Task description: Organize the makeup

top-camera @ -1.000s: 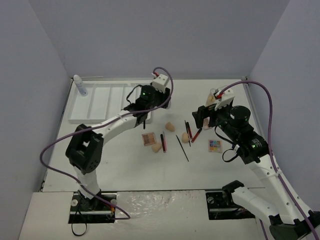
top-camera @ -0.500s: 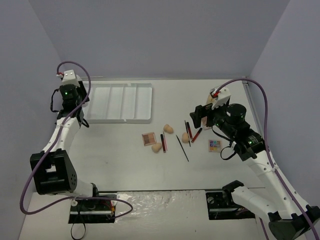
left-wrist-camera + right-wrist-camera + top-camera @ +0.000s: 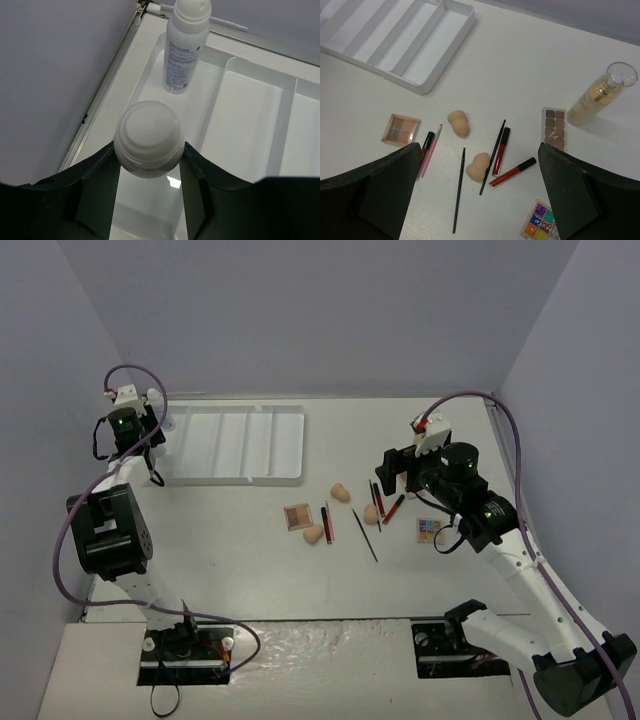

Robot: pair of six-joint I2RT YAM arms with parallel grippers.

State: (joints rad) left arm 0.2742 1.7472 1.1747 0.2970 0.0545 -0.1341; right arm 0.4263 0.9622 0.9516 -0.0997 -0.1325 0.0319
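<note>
- Swung across from the tray's (image 3: 240, 445) right end to its far left within the last second, the left arm (image 3: 112, 530) now hangs over the leftmost compartment; the right arm (image 3: 500, 530) has edged a little leftward over the loose items.
- Left pincer (image 3: 147, 152) is clamped on the sides of a white bottle (image 3: 147, 131); it is upright, cap toward the wrist camera, over the near part of that compartment; whether its base touches the floor is hidden.
- Second bottle (image 3: 184, 50) stands upright at the far end of the same compartment, apart from the held one.
- Step in hand, as I judge it: setting the bottle down near its twin; the next move calls for a straight descent until it stands, then spreading the jaws and lifting clear without knocking either bottle.
- Mid-counter (image 3: 250, 570): square palette (image 3: 400, 128), red pencil (image 3: 500, 150), black pencil (image 3: 459, 192) and three sponges (image 3: 341, 493) lie loose and close together, well apart from the tray; not yet sorted.
- Further right: long palette (image 3: 553, 128) flat; bright palette (image 3: 540, 225) nearer the arm; tube (image 3: 600, 95) upright, just beside the long palette.
- Right pincer (image 3: 477, 147) is spread wide and holds nothing; it hovers above the sponges and pencils, so one of these looks the likely next pick.
</note>
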